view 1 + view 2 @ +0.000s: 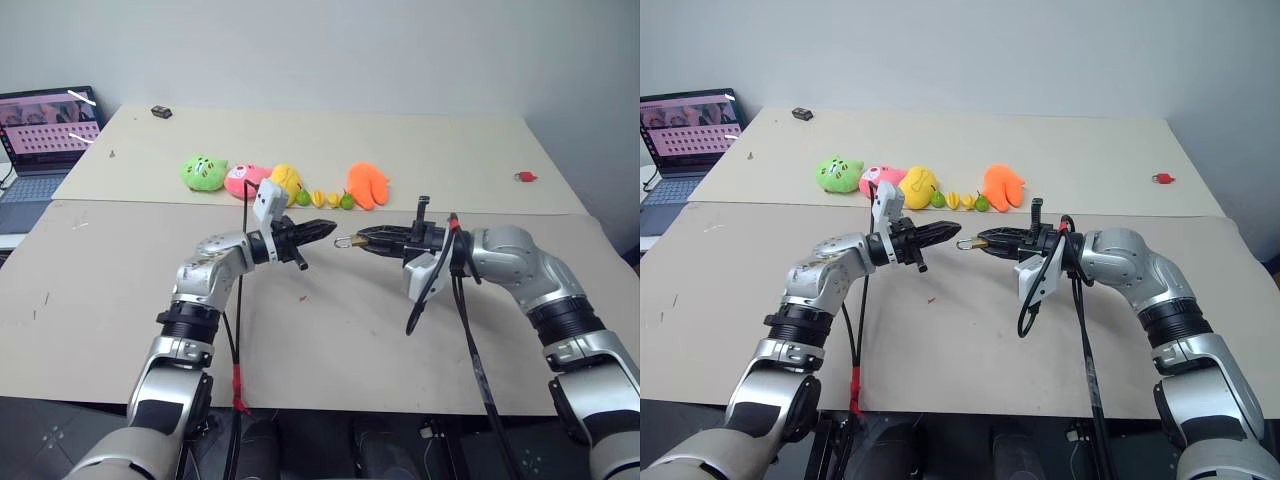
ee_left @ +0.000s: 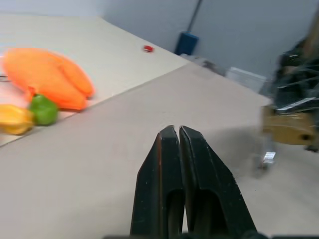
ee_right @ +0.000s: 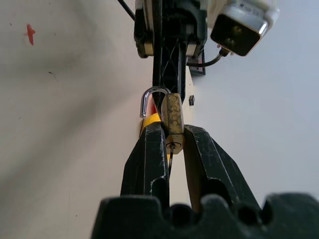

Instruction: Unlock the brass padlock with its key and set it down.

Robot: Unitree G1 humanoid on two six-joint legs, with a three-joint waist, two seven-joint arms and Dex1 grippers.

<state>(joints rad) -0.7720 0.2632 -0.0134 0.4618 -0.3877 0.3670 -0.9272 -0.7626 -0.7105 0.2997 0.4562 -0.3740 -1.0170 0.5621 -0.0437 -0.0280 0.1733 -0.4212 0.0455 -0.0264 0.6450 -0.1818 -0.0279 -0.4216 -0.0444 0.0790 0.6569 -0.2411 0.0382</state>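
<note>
Right now my right gripper (image 3: pixel 172 137) is clamped on the brass padlock (image 3: pixel 173 119), its two black fingers pinching the lock's body from either side. In the right wrist view the keyhole end of the padlock faces the camera, and the thin silvery shackle (image 3: pixel 149 98) curves out past my fingertips with one end swung free of the body, so the lock stands open. From the head views I see the padlock (image 1: pixel 352 241) held up in the air above the table (image 1: pixel 330 330), not resting on anything, at the tip of my right gripper, which points toward my left side.

My left gripper (image 1: pixel 328 228) hangs just opposite, pointing at the padlock from the other side, near it but apart from it. Its fingers (image 2: pixel 169 164) are pressed together; I cannot make out anything between them. In the left wrist view the padlock (image 2: pixel 289 127) shows as a blurred gold shape off to one side of my closed fingers.

Farther back on the table lies a row of plush toys: a green one (image 1: pixel 203 172), a pink one (image 1: pixel 243 179), a yellow one (image 1: pixel 287 181) and an orange one (image 1: pixel 367 185), with small toy fruits (image 1: pixel 328 199) between them. A laptop (image 1: pixel 45 140) stands open at the table's far left corner, and a small red object (image 1: pixel 525 177) lies far to the right.
</note>
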